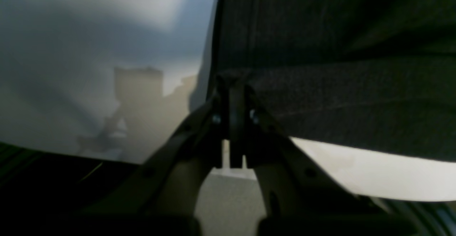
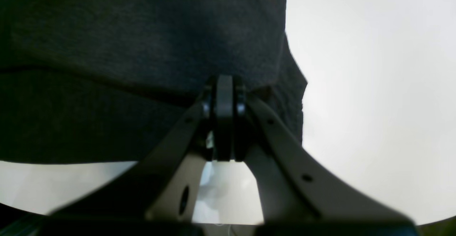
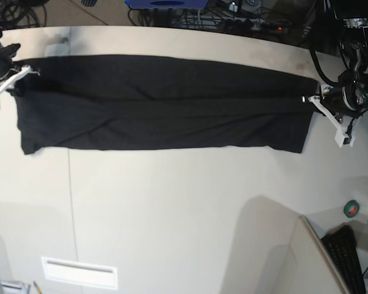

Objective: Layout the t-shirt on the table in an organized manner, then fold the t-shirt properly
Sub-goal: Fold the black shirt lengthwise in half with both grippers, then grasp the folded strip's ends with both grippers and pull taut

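T-shirt (image 3: 159, 104) lies stretched into a long black band across the far half of the table (image 3: 172, 202), running nearly end to end w/ a fold ridge along its length. No print or tag visible from any view.

Right gripper (image 3: 26, 72) sits at the shirt's end on the base view's left; wrist view shows its jaws together, pinched on black fabric at the shirt's edge. Left gripper (image 3: 308, 98) is at the opposite end, level w/ the ridge; its wrist view is dim but the jaws read as closed on a fold of the cloth too. Both ends look held taut between the arms.

Step in hand, as I judge it: mid-fold. Layout seems done, and the shirt appears already doubled lengthwise, w/ both arms holding the folded edge.

Next move prob calls for setting that edge down along the shirt's far side, keeping even tension so the ridge doesn't skew, then letting go at both ends. After that, a crosswise fold bringing one end over toward the other. Near corners of the shirt look slightly uneven, so some smoothing may be needed.
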### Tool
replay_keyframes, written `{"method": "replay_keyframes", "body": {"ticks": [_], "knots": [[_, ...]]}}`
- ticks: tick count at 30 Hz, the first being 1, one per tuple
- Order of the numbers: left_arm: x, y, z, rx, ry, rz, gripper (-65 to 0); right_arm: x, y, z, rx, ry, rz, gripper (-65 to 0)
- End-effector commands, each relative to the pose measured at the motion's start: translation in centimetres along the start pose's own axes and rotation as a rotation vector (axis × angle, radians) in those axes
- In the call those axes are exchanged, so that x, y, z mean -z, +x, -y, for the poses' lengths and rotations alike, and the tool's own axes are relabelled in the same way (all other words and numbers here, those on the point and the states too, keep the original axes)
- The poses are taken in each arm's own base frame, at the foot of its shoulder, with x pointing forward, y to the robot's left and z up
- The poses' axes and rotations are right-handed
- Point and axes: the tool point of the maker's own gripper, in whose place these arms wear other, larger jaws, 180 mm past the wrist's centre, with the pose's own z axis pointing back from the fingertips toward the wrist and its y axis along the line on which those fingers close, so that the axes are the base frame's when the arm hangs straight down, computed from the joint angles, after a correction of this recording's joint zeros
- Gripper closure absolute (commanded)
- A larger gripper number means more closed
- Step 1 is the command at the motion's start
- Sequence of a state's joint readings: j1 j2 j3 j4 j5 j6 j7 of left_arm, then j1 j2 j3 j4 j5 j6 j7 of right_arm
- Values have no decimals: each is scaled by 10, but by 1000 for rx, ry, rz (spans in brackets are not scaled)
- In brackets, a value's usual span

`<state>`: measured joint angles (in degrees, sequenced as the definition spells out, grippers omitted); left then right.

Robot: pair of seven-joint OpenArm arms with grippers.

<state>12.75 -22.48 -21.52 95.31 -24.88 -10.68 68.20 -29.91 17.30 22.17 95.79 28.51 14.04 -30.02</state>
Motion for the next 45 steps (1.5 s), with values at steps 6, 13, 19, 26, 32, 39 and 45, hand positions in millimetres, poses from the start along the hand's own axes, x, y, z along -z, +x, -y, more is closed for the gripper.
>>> {"method": "replay_keyframes", "body": {"ticks": [6, 13, 19, 26, 32, 39, 45], "knots": [[-4, -5, -8, 10, 25, -3, 0, -2, -7, 2, -10, 1, -8, 0], [-3, -5, -6, 14, 22, -4, 0, 1, -28, -14, 1, 36, -56, 0], [-4, -2, -8, 11, 25, 4, 0, 6, -31, -13, 25, 32, -64, 0], [-4, -5, -8, 11, 27, -3, 0, 4, -42, -15, 22, 36, -104, 0], [-6, -3, -9, 11, 30, 4, 0, 8, -39, -14, 30, 33, -116, 0], [-21, 12, -24, -32, 60, 69, -306, 2, -38, -13, 21, 31, -110, -180], [-36, 34, -29, -129, 67, 189, -316, -5, 28, -4, 12, 5, 74, -264]]}}
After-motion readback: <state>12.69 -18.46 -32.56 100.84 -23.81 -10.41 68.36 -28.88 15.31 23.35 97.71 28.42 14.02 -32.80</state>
